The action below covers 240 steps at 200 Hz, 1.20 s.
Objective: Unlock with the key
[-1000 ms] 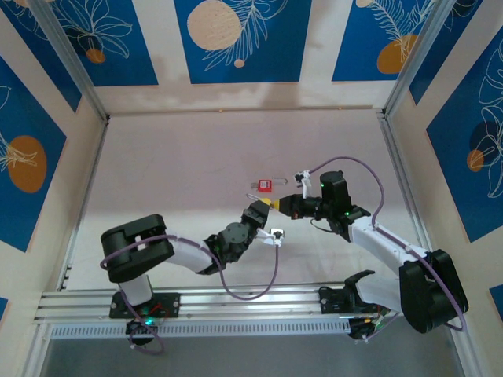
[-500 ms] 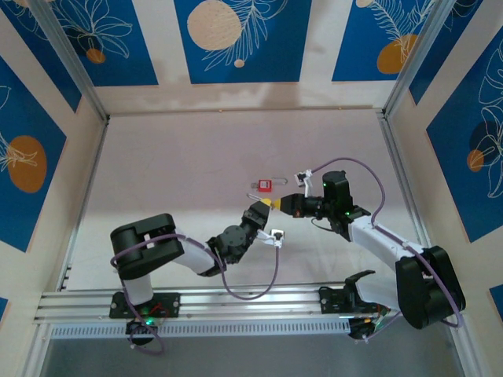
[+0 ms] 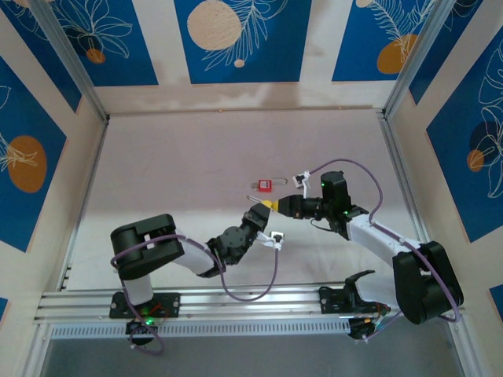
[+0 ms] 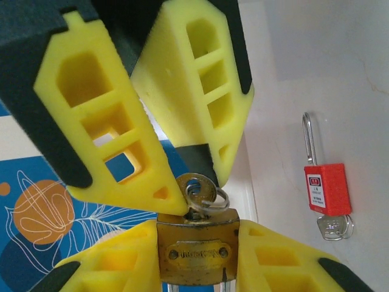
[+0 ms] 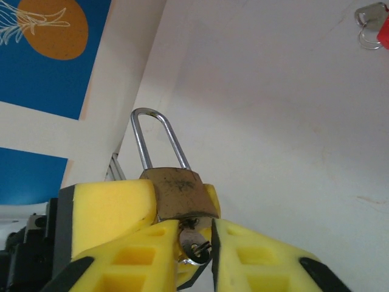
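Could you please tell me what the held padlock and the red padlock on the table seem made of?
The held padlock has a body that looks brass: dull, tarnished yellow-brown metal with a stamped plate; its shackle looks like polished steel, bright silver. The red padlock looks plastic-bodied or painted: flat even red, matte.

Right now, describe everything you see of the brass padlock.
The brass padlock has a tarnished, scuffed brass-looking body with a nameplate on one face. Its long silver shackle looks closed, both legs entering the body. The left hand clamps the body by its sides, above the table. A key with a ring sits in its keyhole, between the fingertips of the right hand.
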### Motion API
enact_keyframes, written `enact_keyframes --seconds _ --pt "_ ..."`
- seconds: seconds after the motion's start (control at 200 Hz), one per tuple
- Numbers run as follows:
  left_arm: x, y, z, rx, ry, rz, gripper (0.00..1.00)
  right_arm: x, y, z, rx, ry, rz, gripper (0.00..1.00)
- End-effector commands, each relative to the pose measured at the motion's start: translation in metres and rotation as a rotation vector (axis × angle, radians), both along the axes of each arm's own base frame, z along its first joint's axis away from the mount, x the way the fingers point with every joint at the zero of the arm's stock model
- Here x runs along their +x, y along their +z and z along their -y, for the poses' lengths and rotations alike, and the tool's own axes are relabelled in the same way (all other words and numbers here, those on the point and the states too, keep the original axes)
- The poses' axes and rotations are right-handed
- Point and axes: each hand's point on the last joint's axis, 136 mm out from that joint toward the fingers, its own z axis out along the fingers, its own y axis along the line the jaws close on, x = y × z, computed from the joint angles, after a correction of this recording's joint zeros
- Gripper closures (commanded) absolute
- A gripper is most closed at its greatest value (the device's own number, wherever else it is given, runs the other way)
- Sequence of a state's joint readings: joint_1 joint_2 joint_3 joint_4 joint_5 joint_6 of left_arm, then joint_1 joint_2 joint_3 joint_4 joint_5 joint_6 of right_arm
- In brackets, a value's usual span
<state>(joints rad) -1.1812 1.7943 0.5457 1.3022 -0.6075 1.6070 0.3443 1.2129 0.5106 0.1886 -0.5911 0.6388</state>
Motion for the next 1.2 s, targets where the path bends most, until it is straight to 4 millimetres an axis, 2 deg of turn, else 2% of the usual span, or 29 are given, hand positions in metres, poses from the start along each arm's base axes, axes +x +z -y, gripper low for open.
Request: enact_keyframes --seconds 0.0,0.23,0.525,0.635,0.835,0.985,1.196 --pt "-0.011 0.032 0.014 -0.121 -0.057 0.048 0.73 -0.003 0.003 0.002 -0.044 -0.004 0.003 0.73" --pt "-0.008 0.024 0.014 -0.121 -0.041 0.015 0.73 -0.005 0.021 0.014 -0.097 -0.041 0.103 0.65" --pt "-0.007 0.013 0.009 -0.135 -0.015 -0.116 0.72 -0.005 0.024 0.026 -0.14 -0.089 0.199 0.64" --pt "-0.009 0.005 0.007 -0.137 -0.009 -0.253 0.71 -0.005 0.017 0.028 -0.151 -0.103 0.202 0.64" --pt "-0.021 -0.025 -0.002 -0.1 0.023 -0.699 0.67 -0.003 -0.006 0.026 -0.119 -0.117 0.131 0.64" --pt "-0.028 -0.027 -0.006 -0.109 0.032 -0.898 0.65 -0.003 -0.009 0.021 -0.083 -0.093 0.107 0.63" --pt "-0.029 -0.025 -0.011 -0.143 0.044 -1.067 0.66 -0.004 -0.009 0.021 -0.052 -0.087 0.07 0.6"
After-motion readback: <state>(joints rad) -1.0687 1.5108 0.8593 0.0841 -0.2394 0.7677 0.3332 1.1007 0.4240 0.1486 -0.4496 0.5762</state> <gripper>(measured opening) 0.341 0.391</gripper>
